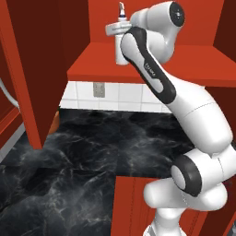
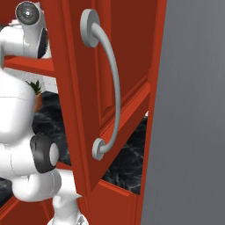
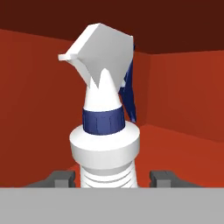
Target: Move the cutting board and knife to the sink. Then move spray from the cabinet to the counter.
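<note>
**Two fingers flank the spray in the cabinet**

Two fingertips (image 3: 61, 178) of the gripper (image 3: 114, 179) stand apart either side of the spray (image 3: 105, 131), dead ahead; whether they grip it I cannot tell. The spray stands upright on the cabinet (image 1: 193, 60) shelf, above the counter (image 1: 92, 147). The left base view shows shelf and counter; the right, the door handle (image 2: 110, 83).

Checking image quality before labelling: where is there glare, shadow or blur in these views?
Left base view: soft grey sheen on the glossy black marble counter, no hard shadows. Right base view: red cabinet door looms close, slightly soft. Hand view: slim white spray bottle evenly lit, cabinet ceiling dark.
</note>
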